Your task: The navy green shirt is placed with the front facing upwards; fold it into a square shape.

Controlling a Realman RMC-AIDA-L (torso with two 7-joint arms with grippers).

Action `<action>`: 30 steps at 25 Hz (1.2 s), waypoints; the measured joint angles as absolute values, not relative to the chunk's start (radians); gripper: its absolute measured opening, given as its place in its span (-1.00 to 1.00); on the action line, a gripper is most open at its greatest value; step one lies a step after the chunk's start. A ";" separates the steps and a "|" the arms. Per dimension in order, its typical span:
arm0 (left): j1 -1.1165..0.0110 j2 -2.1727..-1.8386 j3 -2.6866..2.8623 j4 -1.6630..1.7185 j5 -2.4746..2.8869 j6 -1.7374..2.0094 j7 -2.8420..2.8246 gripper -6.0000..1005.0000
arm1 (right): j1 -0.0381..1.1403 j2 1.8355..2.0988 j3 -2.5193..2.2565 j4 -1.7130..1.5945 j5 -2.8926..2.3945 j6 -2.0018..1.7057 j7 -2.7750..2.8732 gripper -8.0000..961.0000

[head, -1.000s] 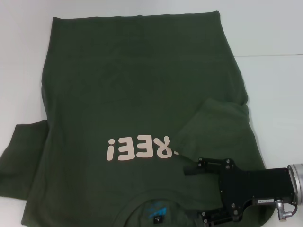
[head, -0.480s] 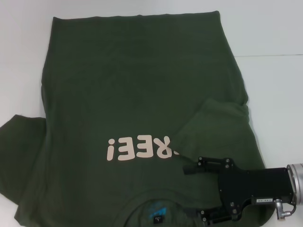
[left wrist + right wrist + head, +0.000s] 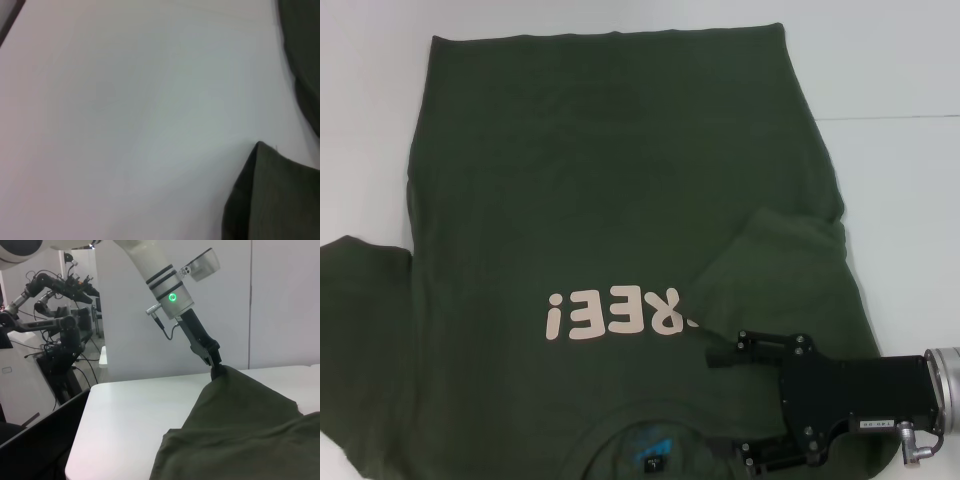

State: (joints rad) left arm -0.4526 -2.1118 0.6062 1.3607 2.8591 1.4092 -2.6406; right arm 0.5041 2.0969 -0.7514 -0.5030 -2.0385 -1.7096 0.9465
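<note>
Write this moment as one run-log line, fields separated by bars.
shirt: front up, right sleeve folded in | left gripper: pinching left sleeve | right gripper: open over shirt

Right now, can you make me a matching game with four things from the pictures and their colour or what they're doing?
Things:
1. "FREE!" lettering
2. neck label
3. left tool
4. right tool

Matches:
A. open, beside the collar
B. pale pink
C. pinching a sleeve of the navy green shirt
D. blue

Pairs: 1-B, 2-D, 3-C, 4-A
</note>
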 joint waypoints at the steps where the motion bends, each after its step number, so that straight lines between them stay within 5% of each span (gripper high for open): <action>1: -0.452 -2.115 0.607 1.373 2.859 1.411 -2.641 -0.99 | 0.504 2.097 -0.751 -0.503 -2.039 -1.710 0.946 0.92; 16: -0.480 -2.141 0.617 1.390 2.704 1.515 -2.632 -0.99 | 0.505 2.097 -0.752 -0.503 -2.039 -1.706 0.946 0.92; 30: -0.602 -2.160 0.761 1.043 2.416 1.414 -2.578 -0.99 | 0.502 2.094 -0.752 -0.502 -2.039 -1.701 0.946 0.92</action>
State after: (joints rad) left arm -0.6020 -2.1598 0.7613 1.0427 2.4157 1.4142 -2.5784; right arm 0.5017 2.0935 -0.7519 -0.5015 -2.0387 -1.7010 0.9465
